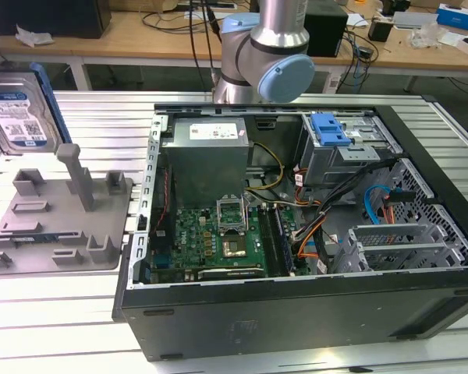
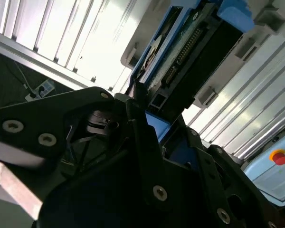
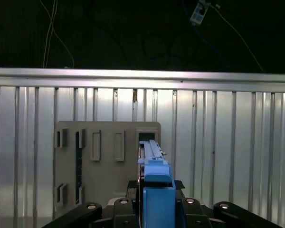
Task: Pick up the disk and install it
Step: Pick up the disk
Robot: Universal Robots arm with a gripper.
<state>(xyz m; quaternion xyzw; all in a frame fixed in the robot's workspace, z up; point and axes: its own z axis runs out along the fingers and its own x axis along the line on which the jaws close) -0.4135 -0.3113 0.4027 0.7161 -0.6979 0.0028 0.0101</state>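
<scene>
The disk (image 1: 19,113), a silver drive with a white-and-blue label in a blue bracket, stands on edge in the air at the exterior view's far left, above the grey fixture plate (image 1: 54,218). In the first wrist view my gripper (image 3: 155,186) is shut on the disk (image 3: 152,156), seen edge-on over the grey fixture plate (image 3: 104,171). The second wrist view shows my black fingers (image 2: 138,111) clamped on the blue bracket of the disk (image 2: 180,47). The open computer case (image 1: 296,327) lies to the exterior view's right of the fixture.
Inside the case are a grey power-supply box (image 1: 207,152), a motherboard (image 1: 218,241), loose cables (image 1: 327,226) and a drive cage carrying a blue clip (image 1: 327,128). The arm's joint (image 1: 265,66) stands behind the case. Grey posts (image 1: 78,175) rise from the fixture. A ribbed metal table (image 1: 54,312) lies underneath.
</scene>
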